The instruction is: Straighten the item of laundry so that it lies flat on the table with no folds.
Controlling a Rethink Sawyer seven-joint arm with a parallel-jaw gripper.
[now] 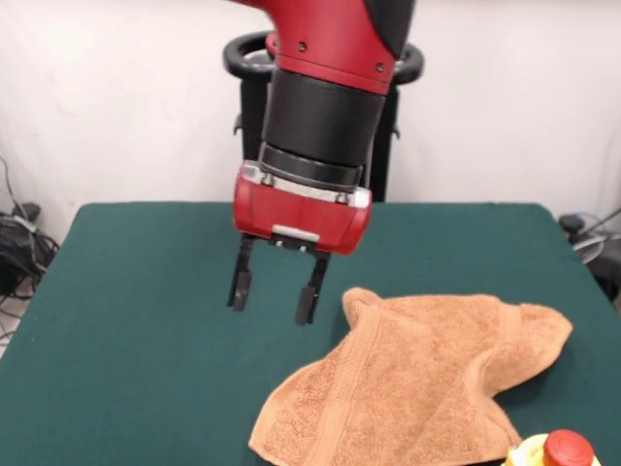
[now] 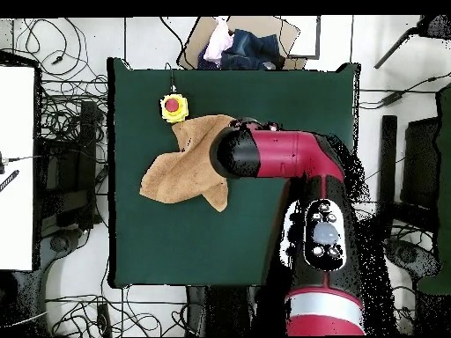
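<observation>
The orange-tan towel (image 1: 417, 383) lies crumpled on the green table (image 1: 126, 320), with folds and a raised corner at its top left. In the overhead view the towel (image 2: 181, 167) lies a little left of the table's (image 2: 176, 246) middle, partly hidden under the arm. My gripper (image 1: 273, 288) hangs open and empty well above the table, a little to the left of the towel's raised corner. It holds nothing. In the overhead view the arm's head hides the gripper.
A yellow box with a red button (image 1: 558, 451) sits at the front right edge, touching the towel; it also shows in the overhead view (image 2: 173, 106). A box of clothes (image 2: 238, 44) stands beyond the table. Cables lie around it.
</observation>
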